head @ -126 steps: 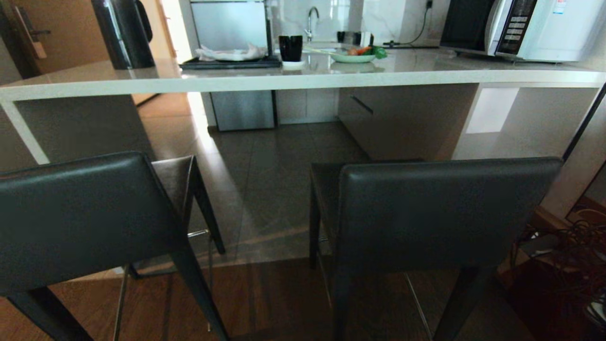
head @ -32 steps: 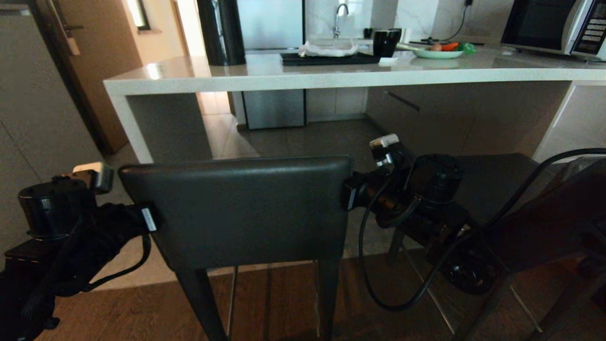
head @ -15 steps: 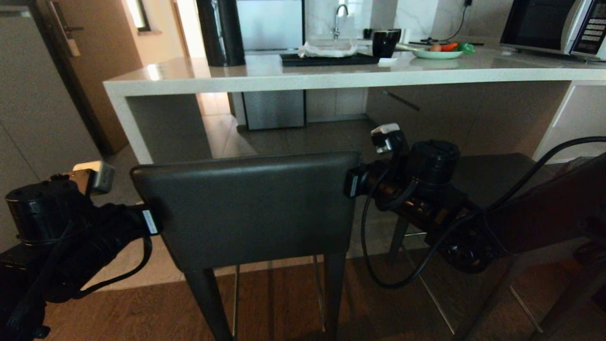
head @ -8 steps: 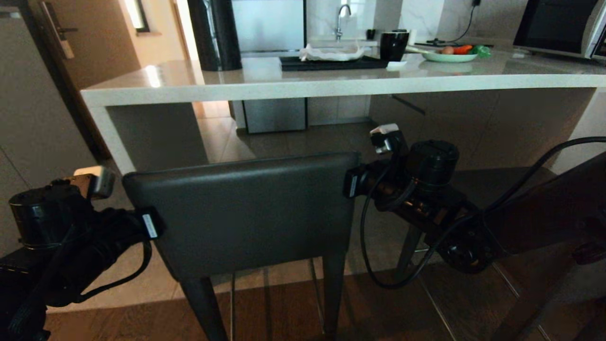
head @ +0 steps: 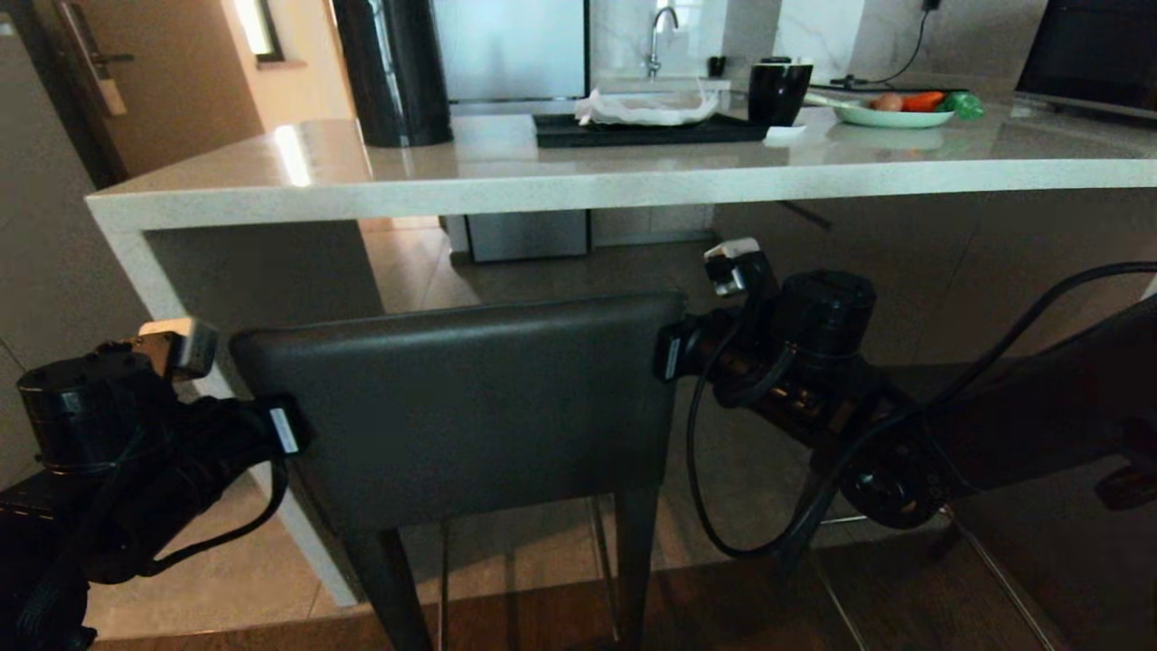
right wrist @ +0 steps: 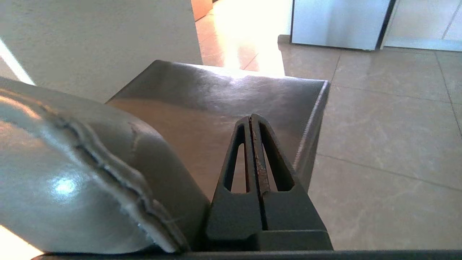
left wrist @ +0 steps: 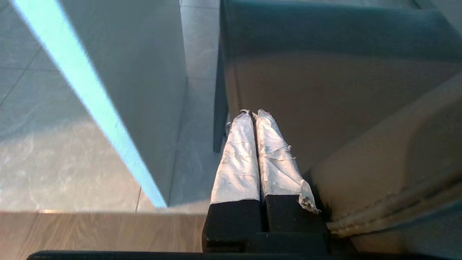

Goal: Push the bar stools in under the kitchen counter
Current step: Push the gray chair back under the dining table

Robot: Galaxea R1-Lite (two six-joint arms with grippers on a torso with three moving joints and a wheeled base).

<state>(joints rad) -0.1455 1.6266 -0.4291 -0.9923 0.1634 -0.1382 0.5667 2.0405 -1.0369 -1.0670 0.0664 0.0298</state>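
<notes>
1. The counter spans the head view, a pale speckled slab with its side panel dropping to the floor on the robot's left.
2. One stool stands in the middle foreground, backrest toward the camera. Its seat reaches toward the space under the slab, just beside the side panel. The backrest top sits lower than the slab's underside.
3. Part of a second stool shows as chrome bars low on the right, mostly hidden behind the right arm.
4. The left arm is pressed up to the backrest's left edge. In the left wrist view the left gripper has its two white-wrapped fingers pressed together, holding nothing, lying along the side of the seat.
5. The right arm meets the backrest's right edge. In the right wrist view the right gripper is pressed together too, empty, lying over the seat next to the backrest.
6. On the slab, from left to right: a tall black cylinder, a dark tray with a white cloth, a black mug, and a plate of vegetables.
</notes>
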